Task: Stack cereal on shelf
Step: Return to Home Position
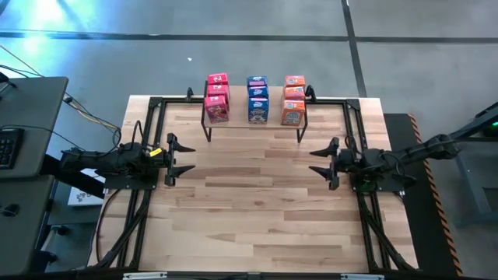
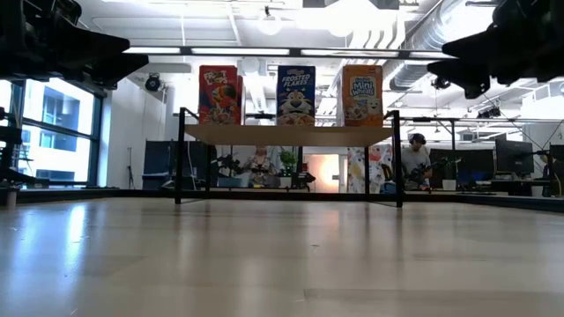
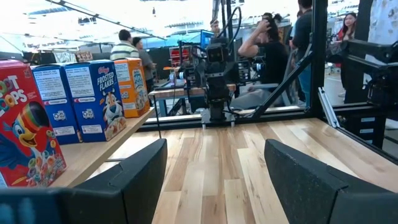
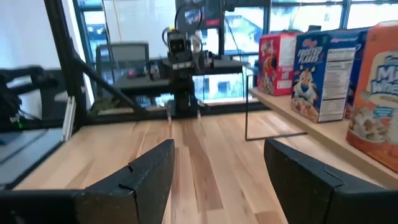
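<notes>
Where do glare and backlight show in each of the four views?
High view: a bright glare patch on the floor at upper left; the table is evenly lit. Low view: ceiling lights leave a sheen on the table; the left arm and right arm are dark silhouettes. Left wrist view: the room behind the cereal is overexposed. Right wrist view: bright windows backlight the left arm.

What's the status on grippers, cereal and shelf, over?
Left gripper open, empty, left side. Right gripper open, empty, right side. Cereal stacked on shelf. Nothing obstructing.
</notes>
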{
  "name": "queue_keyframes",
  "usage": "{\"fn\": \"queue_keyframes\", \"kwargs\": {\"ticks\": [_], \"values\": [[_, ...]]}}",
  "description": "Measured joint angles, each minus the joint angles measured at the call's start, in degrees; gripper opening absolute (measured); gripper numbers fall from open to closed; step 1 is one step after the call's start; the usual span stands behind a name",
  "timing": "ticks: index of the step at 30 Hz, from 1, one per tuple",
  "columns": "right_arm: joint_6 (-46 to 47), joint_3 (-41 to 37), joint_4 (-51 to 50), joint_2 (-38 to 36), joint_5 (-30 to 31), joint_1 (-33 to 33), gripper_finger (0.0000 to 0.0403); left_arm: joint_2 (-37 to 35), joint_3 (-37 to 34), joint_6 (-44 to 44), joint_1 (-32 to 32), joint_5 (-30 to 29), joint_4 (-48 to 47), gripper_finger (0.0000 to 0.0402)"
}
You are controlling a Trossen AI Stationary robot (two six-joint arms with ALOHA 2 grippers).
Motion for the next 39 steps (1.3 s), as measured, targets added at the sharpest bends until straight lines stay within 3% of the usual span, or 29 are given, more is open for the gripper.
{"fn": "queue_keyframes", "kwargs": {"ticks": [12,20,30,39], "values": [[-1.09,-2.83,-5.72,-7.68,0.98,0.00,0.0241,-0.01,0.00,0.02,0.02,-0.02,0.00,0.0262],[0.44,-2.83,-13.12,-8.23,4.49,0.00,0.0241,0.00,0.00,0.00,0.00,-0.01,0.00,0.0262],[-3.20,-2.85,-13.33,-7.23,9.03,-0.02,0.0241,-0.01,0.00,0.01,0.02,-0.01,0.00,0.0262],[-3.46,-2.88,-13.34,-7.24,7.76,-0.01,0.0241,-0.01,0.00,0.00,0.02,-0.02,-0.02,0.0262]]}}
